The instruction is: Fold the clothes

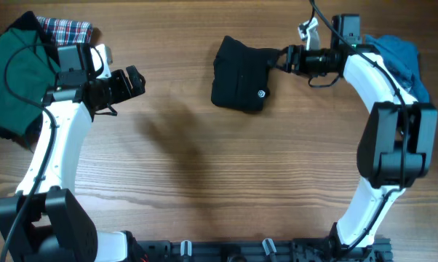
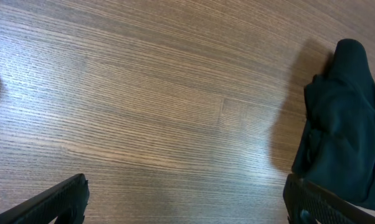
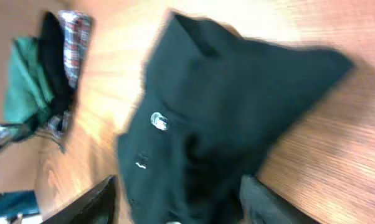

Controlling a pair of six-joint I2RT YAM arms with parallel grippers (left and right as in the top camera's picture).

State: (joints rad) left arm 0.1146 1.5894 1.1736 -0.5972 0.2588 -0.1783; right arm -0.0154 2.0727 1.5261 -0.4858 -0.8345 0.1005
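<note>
Right wrist view is motion-blurred: black shirt (image 3: 237,112) edges smeared, logo (image 3: 158,121) only a white blob, unreadable. Right tool (image 3: 175,214) fingers cut off by the bottom edge, so can't tell if they pinch fabric or stand free. Overhead, its tip merges with the shirt corner, contact unclear. Left tool (image 2: 184,202) fingers clipped by the bottom edge, shirt clipped at the right edge there. Blue garment (image 1: 404,54) largely hidden behind right arm (image 1: 361,73). Green garment (image 1: 15,73) and plaid cloth (image 1: 66,29) partly under left arm (image 1: 55,138), pile cut by the left edge.
</note>
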